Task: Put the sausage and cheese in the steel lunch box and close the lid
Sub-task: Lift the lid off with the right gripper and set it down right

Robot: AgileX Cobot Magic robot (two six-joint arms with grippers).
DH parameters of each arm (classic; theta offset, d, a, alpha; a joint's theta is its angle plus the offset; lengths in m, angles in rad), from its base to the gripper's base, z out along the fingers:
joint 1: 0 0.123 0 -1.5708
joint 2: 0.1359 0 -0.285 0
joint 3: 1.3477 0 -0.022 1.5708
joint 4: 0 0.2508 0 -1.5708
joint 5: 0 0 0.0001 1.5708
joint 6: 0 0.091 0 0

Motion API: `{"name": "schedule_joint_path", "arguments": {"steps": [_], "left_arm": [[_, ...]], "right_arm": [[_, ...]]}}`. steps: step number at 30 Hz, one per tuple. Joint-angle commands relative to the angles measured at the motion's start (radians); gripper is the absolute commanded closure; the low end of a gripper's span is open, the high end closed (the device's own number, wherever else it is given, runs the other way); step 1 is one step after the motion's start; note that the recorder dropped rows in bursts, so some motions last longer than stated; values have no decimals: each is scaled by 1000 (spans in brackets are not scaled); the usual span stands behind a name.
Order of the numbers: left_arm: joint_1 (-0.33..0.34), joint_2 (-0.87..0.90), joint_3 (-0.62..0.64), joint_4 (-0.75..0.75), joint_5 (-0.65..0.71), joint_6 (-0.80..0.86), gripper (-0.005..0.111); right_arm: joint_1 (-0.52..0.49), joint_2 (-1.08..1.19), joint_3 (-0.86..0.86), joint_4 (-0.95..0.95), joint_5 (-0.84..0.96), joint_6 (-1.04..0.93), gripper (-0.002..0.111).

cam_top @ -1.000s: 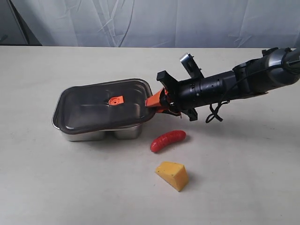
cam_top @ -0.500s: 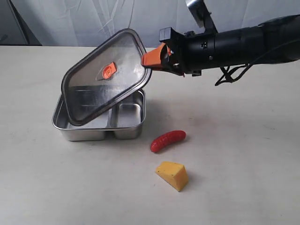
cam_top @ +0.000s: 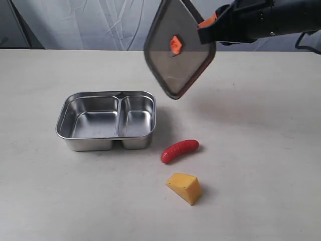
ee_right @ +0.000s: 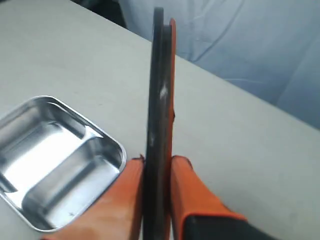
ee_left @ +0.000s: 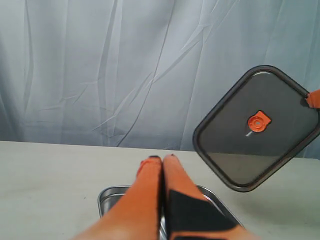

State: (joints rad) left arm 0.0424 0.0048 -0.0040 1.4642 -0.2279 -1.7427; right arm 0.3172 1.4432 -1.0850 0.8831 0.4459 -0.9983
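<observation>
Pale, creased curtain hangs behind a plain cream bench. On the bench sits an open steel lunch box with two compartments, the larger on the left of the outside camera's view, and both are empty. Near its right front corner lies a red sausage, and just in front of that is a yellow cheese wedge. The two are close together but do not touch.

My right hand is clenched on one corner of the dark see-through lid. The lid hangs high in the air, tilted on a point like a diamond, above and behind the box's right end. The orange tab at its centre faces the camera. The wrist camera shows the lid edge-on, pinched between the two orange fingers.

My left hand is clenched shut on nothing, with its fingers pressed together. It points toward the box and is out of the outside camera's view.

I judge that the step in hand is parking the lid so the food can go in. The lid is held only by a corner and could swing, so I would move slowly. I would carry it to bare bench on the right, well apart from the sausage and cheese. I would then lower it until it lies flat before letting go, within easy reach for closing the box later.
</observation>
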Motion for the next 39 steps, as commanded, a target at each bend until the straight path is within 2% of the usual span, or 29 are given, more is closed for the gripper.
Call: {"name": "schedule_joint_path", "arguments": {"steps": [1, 5, 7, 9, 13, 19, 28, 32, 35, 39], "left_arm": [[-6, -5, 4, 3, -5, -1, 107], [-6, -5, 4, 3, -5, -1, 107], [-6, -5, 4, 3, -5, -1, 107], [-6, -5, 4, 3, -5, -1, 107], [-6, -5, 4, 3, -5, -1, 107], [-9, -5, 4, 3, -5, -1, 107], [-26, -5, 4, 3, -5, -1, 107], [-26, -5, 4, 3, -5, -1, 107], [-26, -5, 4, 3, -5, -1, 107], [-26, -5, 4, 3, -5, -1, 107]], "right_arm": [[45, -92, 15, -568, -72, 329, 109], [87, -110, 15, -1148, 98, 693, 109], [108, -100, 17, -1368, 223, 854, 109], [120, -98, 38, -1496, 276, 980, 109], [153, -91, 83, -1461, 319, 1023, 109], [183, 12, 175, -1415, 490, 1250, 109], [183, 241, 213, -1072, 348, 1250, 109], [183, 324, 213, -1036, 326, 1250, 109], [183, 356, 213, -1012, 332, 1243, 99], [183, 356, 213, -931, 330, 1173, 74]]}}
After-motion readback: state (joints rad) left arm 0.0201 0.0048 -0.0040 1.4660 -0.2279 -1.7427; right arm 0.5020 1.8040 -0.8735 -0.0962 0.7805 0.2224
